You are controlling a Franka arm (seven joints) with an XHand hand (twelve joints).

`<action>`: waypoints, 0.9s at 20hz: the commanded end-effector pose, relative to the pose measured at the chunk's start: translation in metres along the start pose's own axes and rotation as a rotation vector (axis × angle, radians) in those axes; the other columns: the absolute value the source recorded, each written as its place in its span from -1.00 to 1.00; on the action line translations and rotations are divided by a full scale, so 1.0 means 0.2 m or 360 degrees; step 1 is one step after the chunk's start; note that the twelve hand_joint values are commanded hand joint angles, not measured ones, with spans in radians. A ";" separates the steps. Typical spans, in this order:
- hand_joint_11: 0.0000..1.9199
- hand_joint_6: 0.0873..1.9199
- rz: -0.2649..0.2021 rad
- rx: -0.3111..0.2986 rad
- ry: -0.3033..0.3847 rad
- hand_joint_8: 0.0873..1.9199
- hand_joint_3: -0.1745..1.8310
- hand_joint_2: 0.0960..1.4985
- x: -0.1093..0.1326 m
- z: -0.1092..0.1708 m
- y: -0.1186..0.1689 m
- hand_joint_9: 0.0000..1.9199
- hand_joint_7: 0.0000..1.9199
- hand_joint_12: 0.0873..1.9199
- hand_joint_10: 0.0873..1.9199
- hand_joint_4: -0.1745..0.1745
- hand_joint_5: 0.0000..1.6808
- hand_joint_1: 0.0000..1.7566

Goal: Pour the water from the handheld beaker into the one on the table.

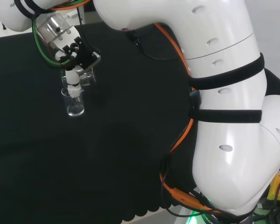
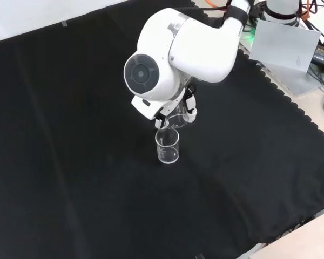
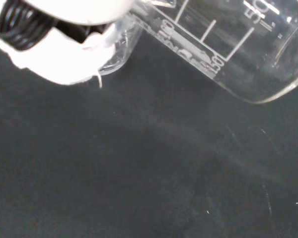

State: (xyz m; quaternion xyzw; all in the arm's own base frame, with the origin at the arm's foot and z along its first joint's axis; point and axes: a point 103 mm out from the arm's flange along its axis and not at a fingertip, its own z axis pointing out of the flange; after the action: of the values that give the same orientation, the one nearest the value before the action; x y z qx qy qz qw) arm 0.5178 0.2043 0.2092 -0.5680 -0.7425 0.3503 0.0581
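Tilted beaker (image 3: 223, 34) lay closest to my wrist camera, my robot hand (image 1: 72, 51) curled round it at upper left of the head view, lip just above the standing beaker (image 2: 168, 147). Risk, as I judged: spout drifting off-rim, wetting the bench (image 2: 70, 162).

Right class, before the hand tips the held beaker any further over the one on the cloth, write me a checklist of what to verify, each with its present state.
1. Hand curled round the held beaker: ok.
2. Held beaker tilted, lip above the table beaker: ok in the front view.
3. Table beaker upright on the black cloth: ok.
4. Cloth around the table beaker free of other ware: ok.
5. Water remaining in the held beaker: cannot tell.
6. Water level in the table beaker: cannot tell.
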 end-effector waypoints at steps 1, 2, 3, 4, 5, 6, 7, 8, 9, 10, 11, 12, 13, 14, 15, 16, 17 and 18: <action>0.42 -0.13 -0.0021 -0.0028 0.0034 -0.73 -0.03 -0.24 -0.03 0.02 -0.02 0.57 0.75 -0.18 -0.48 0.31 0.42 0.30; 0.42 -0.13 -0.0024 -0.0030 0.0040 -0.73 -0.03 -0.24 -0.04 0.02 -0.02 0.57 0.75 -0.18 -0.48 0.31 0.42 0.30; 0.42 -0.13 -0.0027 -0.0030 0.0045 -0.73 -0.04 -0.24 -0.05 0.02 -0.03 0.56 0.75 -0.18 -0.48 0.31 0.42 0.30; 0.42 -0.13 -0.0029 -0.0035 0.0052 -0.73 -0.04 -0.24 -0.06 0.02 -0.03 0.56 0.75 -0.18 -0.48 0.31 0.42 0.30; 0.42 -0.13 -0.0029 -0.0036 0.0056 -0.73 -0.04 -0.24 -0.06 0.02 -0.03 0.56 0.75 -0.18 -0.48 0.31 0.42 0.30; 0.42 -0.13 -0.0028 -0.0035 0.0060 -0.73 -0.04 -0.24 -0.07 0.02 -0.03 0.56 0.75 -0.18 -0.48 0.31 0.42 0.30; 0.42 -0.13 -0.0028 -0.0038 0.0068 -0.73 -0.04 -0.24 -0.07 0.02 -0.03 0.56 0.75 -0.18 -0.48 0.31 0.42 0.30; 0.42 -0.13 -0.0026 -0.0045 0.0078 -0.73 -0.04 -0.24 -0.08 0.02 -0.04 0.56 0.75 -0.18 -0.48 0.31 0.42 0.30; 0.42 -0.13 -0.0027 -0.0058 0.0094 -0.73 -0.04 -0.24 -0.08 0.03 -0.04 0.56 0.75 -0.18 -0.48 0.31 0.42 0.30; 0.42 -0.13 -0.0031 -0.0073 0.0113 -0.73 -0.04 -0.24 -0.09 0.03 -0.04 0.56 0.75 -0.18 -0.48 0.31 0.42 0.30; 0.42 -0.13 -0.0039 -0.0087 0.0139 -0.73 -0.04 -0.24 -0.10 0.03 -0.04 0.56 0.75 -0.18 -0.48 0.31 0.42 0.30; 0.42 -0.13 -0.0046 -0.0101 0.0170 -0.72 -0.04 -0.24 -0.11 0.03 -0.05 0.56 0.75 -0.18 -0.48 0.31 0.42 0.30; 0.42 -0.13 -0.0053 -0.0114 0.0216 -0.72 -0.04 -0.24 -0.11 0.04 -0.05 0.56 0.75 -0.18 -0.48 0.31 0.42 0.30; 0.42 -0.13 -0.0063 -0.0128 0.0265 -0.72 -0.04 -0.24 -0.13 0.04 -0.05 0.56 0.75 -0.18 -0.48 0.31 0.42 0.30; 0.42 -0.13 -0.0076 -0.0142 0.0319 -0.72 -0.04 -0.24 -0.14 0.05 -0.05 0.56 0.75 -0.18 -0.47 0.31 0.42 0.30; 0.42 -0.13 -0.0085 -0.0159 0.0362 -0.72 -0.04 -0.24 -0.15 0.05 -0.05 0.56 0.75 -0.18 -0.47 0.31 0.42 0.30; 0.42 -0.13 -0.0094 -0.0187 0.0397 -0.72 -0.04 -0.24 -0.17 0.05 -0.05 0.56 0.75 -0.18 -0.47 0.32 0.42 0.30; 0.41 -0.13 -0.0106 -0.0212 0.0433 -0.72 -0.04 -0.24 -0.18 0.05 -0.05 0.56 0.75 -0.18 -0.47 0.32 0.42 0.30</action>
State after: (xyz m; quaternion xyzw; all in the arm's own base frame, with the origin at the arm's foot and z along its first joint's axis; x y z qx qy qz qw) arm 0.5141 0.1775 0.2140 -0.5803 -0.7568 0.2844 0.0980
